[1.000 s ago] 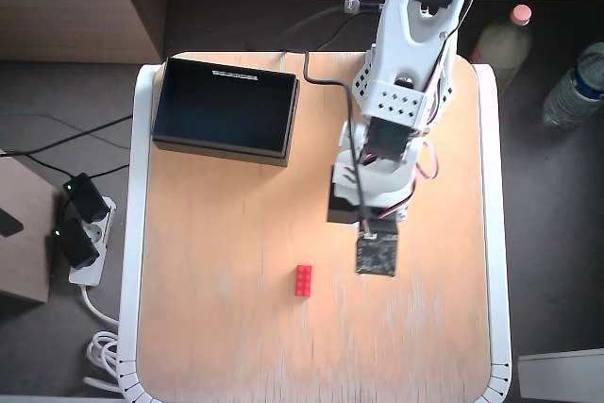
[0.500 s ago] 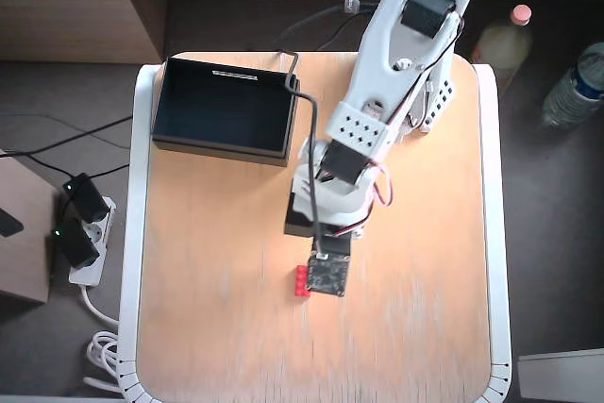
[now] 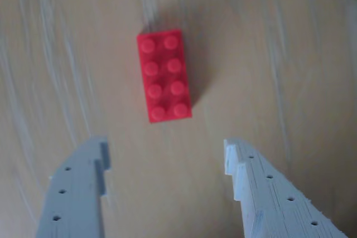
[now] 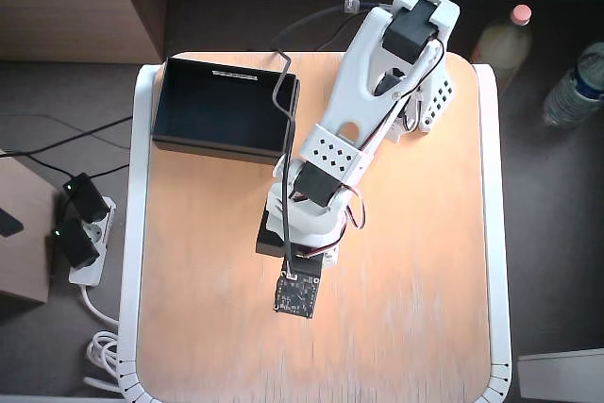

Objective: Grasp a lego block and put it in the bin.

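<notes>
The red lego block (image 3: 163, 75) lies flat on the wooden table, studs up, in the wrist view. My gripper (image 3: 165, 151) is open and empty, its two grey fingers spread wide just short of the block. In the overhead view my white arm (image 4: 377, 92) reaches over the middle of the table and hides both the block and the gripper beneath its wrist. The black bin (image 4: 222, 106) stands at the table's far left corner, a pale strip on its far wall, nothing in it.
A black cable (image 4: 280, 110) runs from the arm past the bin's right wall. The table has a white rim (image 4: 143, 233). Off the table are a power strip (image 4: 80, 233) at the left and two bottles (image 4: 500, 40) at the top right.
</notes>
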